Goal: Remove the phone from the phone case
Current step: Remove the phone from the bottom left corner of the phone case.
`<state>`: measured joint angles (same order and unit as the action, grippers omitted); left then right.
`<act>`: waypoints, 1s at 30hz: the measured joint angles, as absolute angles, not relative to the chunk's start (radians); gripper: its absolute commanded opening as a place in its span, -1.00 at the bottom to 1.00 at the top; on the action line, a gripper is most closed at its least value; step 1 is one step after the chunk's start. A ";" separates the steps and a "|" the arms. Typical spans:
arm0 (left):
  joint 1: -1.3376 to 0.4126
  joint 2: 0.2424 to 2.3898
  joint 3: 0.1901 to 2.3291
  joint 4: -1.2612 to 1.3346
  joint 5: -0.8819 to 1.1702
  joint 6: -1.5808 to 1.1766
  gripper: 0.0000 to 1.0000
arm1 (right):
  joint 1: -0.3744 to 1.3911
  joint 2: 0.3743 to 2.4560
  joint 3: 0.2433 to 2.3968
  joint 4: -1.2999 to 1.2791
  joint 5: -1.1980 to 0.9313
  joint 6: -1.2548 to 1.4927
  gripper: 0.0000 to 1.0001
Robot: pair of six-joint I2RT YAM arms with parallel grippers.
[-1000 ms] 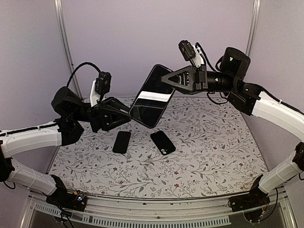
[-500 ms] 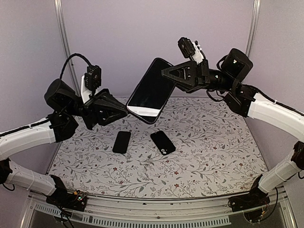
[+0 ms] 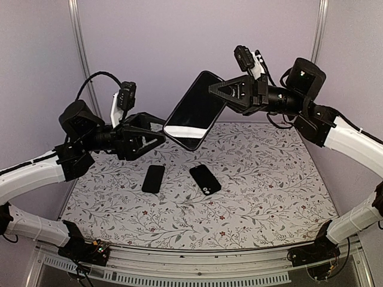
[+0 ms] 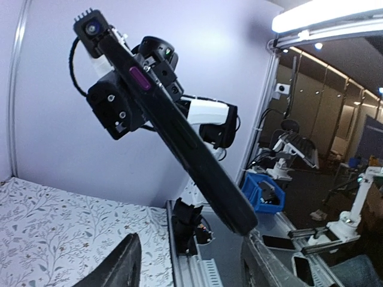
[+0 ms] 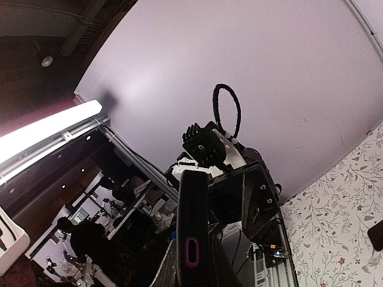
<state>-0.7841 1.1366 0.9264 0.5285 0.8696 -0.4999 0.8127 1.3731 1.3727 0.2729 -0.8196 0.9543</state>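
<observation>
Cased phone (image 3: 194, 110) aloft over counter (image 3: 263, 173), clamped at its 2 o'clock corner by right fingers (image 3: 224, 89). Left fingers (image 4: 122, 266), apart, are opening wider at its 7 o'clock end (no grip yet). Extraction not begun.

Edge-on phone (image 5: 191, 222) against wall (image 5: 269, 66)

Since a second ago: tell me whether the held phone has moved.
Yes. The phone in the right gripper has risen: its lower end now sits higher above the two small phones on the table.
</observation>
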 measured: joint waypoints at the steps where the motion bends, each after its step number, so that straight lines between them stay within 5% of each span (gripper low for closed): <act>1: -0.783 1.130 0.908 0.522 0.844 -0.504 0.32 | 0.813 1.371 1.373 0.263 -0.814 0.947 -1.00; 14: -0.787 1.155 0.760 0.704 0.748 -0.691 0.20 | 0.838 1.362 1.371 0.142 -0.657 0.837 -1.00; 30: -0.792 1.181 0.765 0.746 0.750 -0.723 0.32 | 0.838 1.354 1.371 0.129 -0.625 0.795 -1.00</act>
